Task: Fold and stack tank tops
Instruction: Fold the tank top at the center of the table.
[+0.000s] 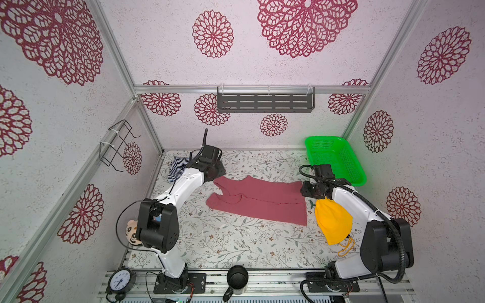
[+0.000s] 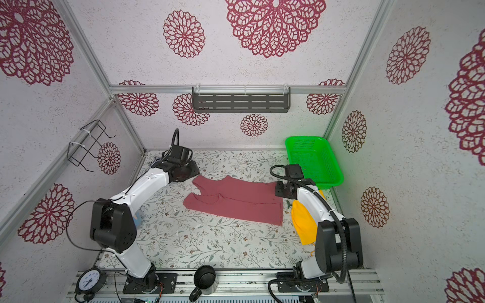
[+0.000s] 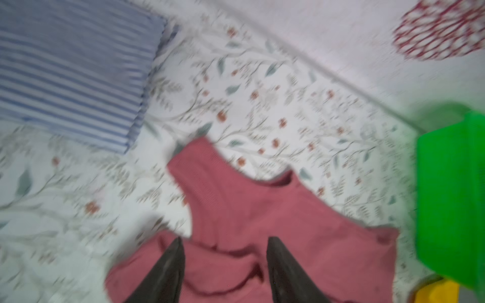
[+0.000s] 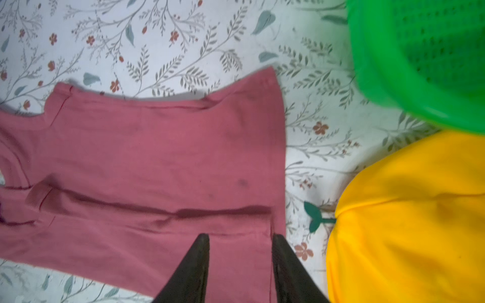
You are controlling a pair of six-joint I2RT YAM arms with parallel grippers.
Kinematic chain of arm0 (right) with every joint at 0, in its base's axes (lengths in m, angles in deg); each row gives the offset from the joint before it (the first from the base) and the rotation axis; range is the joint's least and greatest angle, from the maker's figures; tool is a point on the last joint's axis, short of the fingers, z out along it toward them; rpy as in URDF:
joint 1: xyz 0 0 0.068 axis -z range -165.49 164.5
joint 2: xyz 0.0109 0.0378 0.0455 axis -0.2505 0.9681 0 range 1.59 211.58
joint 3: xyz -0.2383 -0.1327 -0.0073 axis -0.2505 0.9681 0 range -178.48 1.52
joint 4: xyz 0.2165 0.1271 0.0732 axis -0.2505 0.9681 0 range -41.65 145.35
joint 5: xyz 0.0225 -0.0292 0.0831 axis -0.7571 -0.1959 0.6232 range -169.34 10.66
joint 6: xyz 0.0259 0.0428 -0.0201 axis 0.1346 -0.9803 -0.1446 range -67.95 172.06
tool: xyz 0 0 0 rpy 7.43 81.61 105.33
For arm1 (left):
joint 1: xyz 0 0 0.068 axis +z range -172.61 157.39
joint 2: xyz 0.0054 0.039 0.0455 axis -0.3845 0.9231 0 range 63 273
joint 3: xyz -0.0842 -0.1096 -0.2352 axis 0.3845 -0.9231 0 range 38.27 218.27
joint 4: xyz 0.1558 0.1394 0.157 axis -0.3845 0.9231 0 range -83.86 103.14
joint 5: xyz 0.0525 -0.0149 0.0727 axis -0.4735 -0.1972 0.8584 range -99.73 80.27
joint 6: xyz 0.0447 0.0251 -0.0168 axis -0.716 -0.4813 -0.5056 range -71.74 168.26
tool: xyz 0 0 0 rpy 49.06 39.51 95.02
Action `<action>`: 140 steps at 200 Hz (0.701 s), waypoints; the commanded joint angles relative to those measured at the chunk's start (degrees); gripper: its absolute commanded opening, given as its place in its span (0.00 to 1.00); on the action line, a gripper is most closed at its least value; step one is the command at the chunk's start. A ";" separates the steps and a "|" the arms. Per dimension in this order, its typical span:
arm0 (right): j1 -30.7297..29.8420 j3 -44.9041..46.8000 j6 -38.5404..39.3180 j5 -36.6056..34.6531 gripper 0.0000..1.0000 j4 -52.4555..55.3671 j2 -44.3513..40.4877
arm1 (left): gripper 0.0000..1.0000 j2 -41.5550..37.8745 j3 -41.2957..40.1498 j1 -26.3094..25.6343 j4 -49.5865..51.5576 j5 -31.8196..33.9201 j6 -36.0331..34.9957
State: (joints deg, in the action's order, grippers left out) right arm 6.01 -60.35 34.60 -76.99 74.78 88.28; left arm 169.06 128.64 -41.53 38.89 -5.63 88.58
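The maroon tank top [image 1: 259,200] lies flat mid-worktop [image 1: 223,244] with its long axis running left to right, straps toward the left and hem toward the right; a lengthwise fold shows along it. The left pincer [image 3: 225,240] hangs over the strap end and the right pincer [image 4: 241,236] over the hem edge, each with jaws parted and nothing between them, so each end lies below its nearer arm. The striped tank top [image 1: 176,168] rests folded in the far-left corner, well apart, the probable base for the stack.
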 commanded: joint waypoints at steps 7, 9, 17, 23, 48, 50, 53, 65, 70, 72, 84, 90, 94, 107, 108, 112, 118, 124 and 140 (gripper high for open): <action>0.46 -3.97 1.11 -4.45 0.49 -5.31 4.83 | 0.54 14.15 10.69 -3.57 2.40 -3.88 -3.74; 0.42 -4.27 1.11 -4.57 0.49 -5.51 5.18 | 0.55 14.89 11.60 -3.58 2.34 -4.15 -3.79; 0.47 -5.48 1.23 -5.09 0.50 -6.05 6.81 | 0.55 17.83 14.57 -4.05 2.35 -5.13 -3.88; 0.51 -6.53 1.27 -5.57 0.50 -6.41 8.08 | 0.56 19.68 16.59 -4.19 2.37 -5.98 -3.82; 0.45 -10.07 1.54 -5.70 0.51 -7.65 12.86 | 0.57 25.98 23.04 -4.48 1.81 -9.55 -2.36; 0.44 -10.17 1.54 -5.69 0.51 -7.88 13.14 | 0.58 26.35 23.48 -4.51 1.80 -9.61 -2.35; 0.45 -10.58 1.50 -5.65 0.50 -8.04 13.67 | 0.58 26.89 24.18 -4.73 1.89 -9.68 -2.38; 0.46 -11.83 1.54 -5.73 0.50 -8.53 15.52 | 0.59 28.94 26.52 -5.24 2.42 -9.55 -2.57; 0.48 -12.45 1.53 -5.86 0.49 -8.67 16.26 | 0.60 29.77 27.51 -5.45 2.77 -9.78 -2.63; 0.49 -12.66 1.52 -5.93 0.49 -8.68 16.65 | 0.61 30.09 27.89 -5.46 2.87 -9.85 -2.70; 0.43 -13.78 1.30 -5.96 0.47 -8.80 18.24 | 0.63 31.74 29.49 -5.91 3.77 -10.24 -2.96; 0.36 -14.05 1.03 -6.09 0.47 -9.06 18.86 | 0.63 32.28 29.85 -6.13 4.01 -10.35 -2.98; 0.25 -14.30 0.93 -6.17 0.47 -9.12 19.27 | 0.64 32.48 29.85 -6.27 4.01 -10.34 -2.96; 0.16 -15.13 0.63 -7.08 0.46 -9.12 20.66 | 0.64 32.96 29.43 -6.54 4.03 -10.43 -2.94; 0.15 -15.17 0.61 -7.18 0.46 -9.12 20.77 | 0.64 32.97 29.38 -6.51 4.05 -10.47 -2.95; 0.15 -15.41 0.58 -7.62 0.46 -9.04 21.11 | 0.64 33.06 29.19 -6.53 4.07 -10.52 -2.96; 0.17 -15.76 0.45 -8.31 0.46 -8.97 21.65 | 0.65 33.22 28.93 -6.57 3.87 -10.59 -2.83; 0.20 -16.10 0.33 -9.10 0.46 -8.95 22.24 | 0.65 33.42 28.58 -6.58 3.64 -10.84 -2.72; 0.22 -17.12 -0.02 -10.14 0.47 -8.60 23.72 | 0.65 33.92 28.02 -6.66 2.70 -12.01 -1.96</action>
State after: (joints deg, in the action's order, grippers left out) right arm 6.36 -74.80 35.35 -83.70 66.19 110.79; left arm 201.40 157.20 -47.60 42.01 -15.69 86.61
